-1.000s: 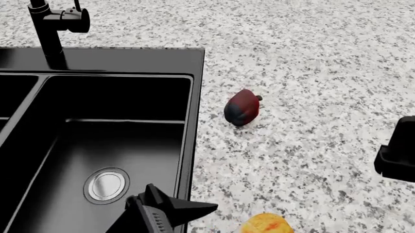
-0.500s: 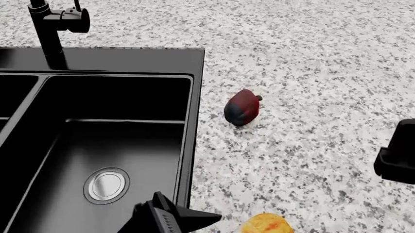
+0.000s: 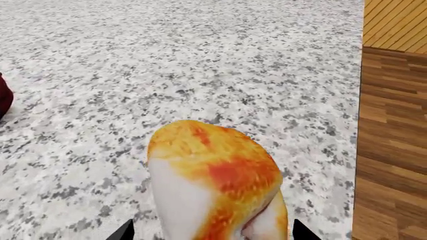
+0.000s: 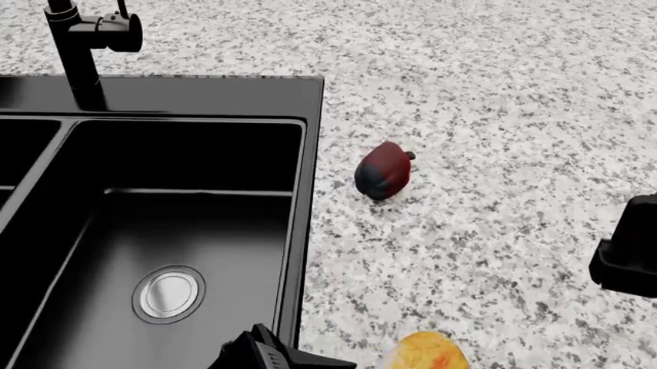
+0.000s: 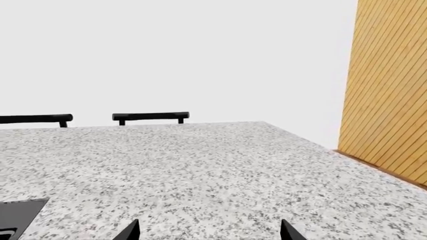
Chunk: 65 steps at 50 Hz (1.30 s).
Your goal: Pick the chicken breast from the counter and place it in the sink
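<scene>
The left gripper point(image 3: 208, 232) is spread wide, fingertips flanking the chicken breast point(image 3: 217, 187) on the counter point(image 4: 493, 92); the sink point(image 4: 154, 215) rim lies just beside it, open granite ahead.

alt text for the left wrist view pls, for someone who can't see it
A chicken breast with mottled orange-yellow skin and a pale underside fills the lower centre, sitting on the speckled granite counter between the two dark fingertips of the left claw, which is open. A sliver of dark red fruit shows at one edge, and wooden flooring lies beyond the counter's end.
</scene>
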Motion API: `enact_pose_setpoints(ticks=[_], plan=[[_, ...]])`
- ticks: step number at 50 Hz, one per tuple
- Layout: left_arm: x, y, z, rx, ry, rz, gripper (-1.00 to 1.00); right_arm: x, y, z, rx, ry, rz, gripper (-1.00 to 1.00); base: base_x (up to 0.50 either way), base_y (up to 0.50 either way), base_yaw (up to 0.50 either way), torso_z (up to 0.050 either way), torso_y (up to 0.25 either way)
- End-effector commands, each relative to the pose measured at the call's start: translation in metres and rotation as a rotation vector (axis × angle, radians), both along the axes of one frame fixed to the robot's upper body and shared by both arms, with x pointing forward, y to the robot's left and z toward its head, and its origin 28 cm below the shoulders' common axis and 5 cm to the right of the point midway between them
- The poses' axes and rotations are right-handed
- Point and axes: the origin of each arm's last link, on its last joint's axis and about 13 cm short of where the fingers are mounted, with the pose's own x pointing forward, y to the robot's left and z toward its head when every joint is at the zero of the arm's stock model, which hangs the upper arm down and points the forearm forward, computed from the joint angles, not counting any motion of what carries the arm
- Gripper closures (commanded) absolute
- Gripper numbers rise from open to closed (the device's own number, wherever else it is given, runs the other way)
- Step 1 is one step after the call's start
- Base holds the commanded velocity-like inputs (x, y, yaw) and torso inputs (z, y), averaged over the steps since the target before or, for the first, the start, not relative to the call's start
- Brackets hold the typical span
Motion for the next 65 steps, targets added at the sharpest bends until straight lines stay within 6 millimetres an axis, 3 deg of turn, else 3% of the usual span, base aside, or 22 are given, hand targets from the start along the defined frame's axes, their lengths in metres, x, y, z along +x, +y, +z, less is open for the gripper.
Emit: enact_pose_setpoints(ticks=[1, 16, 27, 38, 54, 65], plan=[[0.007, 0.003, -0.011, 0.049, 0.037, 0.085, 1.0, 0.001, 0.0, -0.003, 0.006, 0.002, 0.0, -1.0, 0.0, 0.0, 0.0, 0.0, 0.0], [0.0, 0.003, 0.001, 0.063, -0.063, 0.129, 1.0, 0.002, -0.001, -0.002, 0.006, 0.005, -0.001, -1.0, 0.0, 0.0, 0.0, 0.0, 0.0], [-0.016, 0.009, 0.045, -0.069, -0.202, 0.164, 1.0, 0.001, -0.001, -0.001, 0.008, -0.001, 0.0, -1.0, 0.0, 0.0, 0.0, 0.0, 0.0], [-0.015, 0.026, 0.071, -0.145, -0.273, 0.253, 1.0, 0.002, -0.001, -0.002, 0.009, -0.001, 0.002, -1.0, 0.0, 0.0, 0.0, 0.0, 0.0], [0.027, 0.064, 0.087, -0.234, -0.24, 0.57, 1.0, 0.003, 0.001, -0.002, 0.012, -0.003, 0.01, -1.0, 0.0, 0.0, 0.0, 0.0, 0.0], [0.058, 0.084, 0.079, -0.228, -0.174, 0.731, 1.0, 0.003, -0.001, -0.003, 0.015, -0.003, 0.007, -1.0, 0.0, 0.0, 0.0, 0.0, 0.0]])
